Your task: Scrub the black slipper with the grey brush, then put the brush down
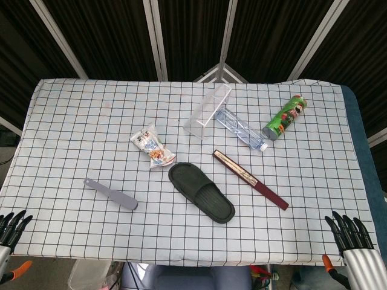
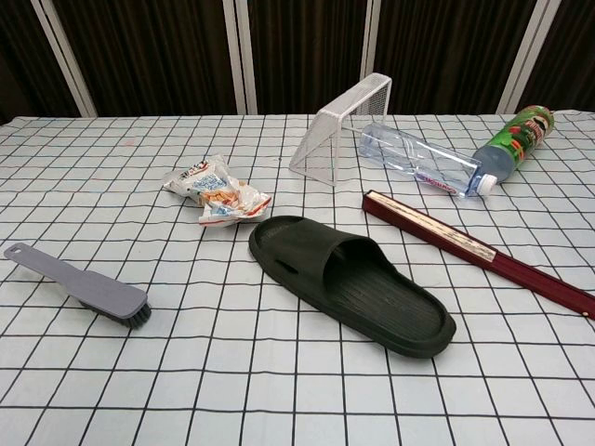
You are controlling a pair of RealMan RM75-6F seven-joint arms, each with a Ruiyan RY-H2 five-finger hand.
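The black slipper (image 1: 201, 191) (image 2: 350, 282) lies sole-down near the middle of the checked tablecloth, toe end toward the back left. The grey brush (image 1: 110, 194) (image 2: 79, 285) lies to its left, bristles down, handle pointing away to the left. My left hand (image 1: 11, 228) shows at the bottom left corner, above the table's front edge, fingers apart and holding nothing. At the bottom right corner my right hand (image 1: 352, 234) is likewise spread with nothing in it. Both hands are far from brush and slipper. Neither hand appears in the chest view.
A crumpled snack packet (image 1: 152, 147) (image 2: 218, 196) lies just behind the slipper. A dark red folded fan (image 1: 250, 179) (image 2: 474, 251) lies right of it. Further back are a clear wire-mesh stand (image 1: 209, 110) (image 2: 339, 140), a water bottle (image 1: 241, 128) (image 2: 426, 163) and a green chip can (image 1: 285, 117) (image 2: 516, 139).
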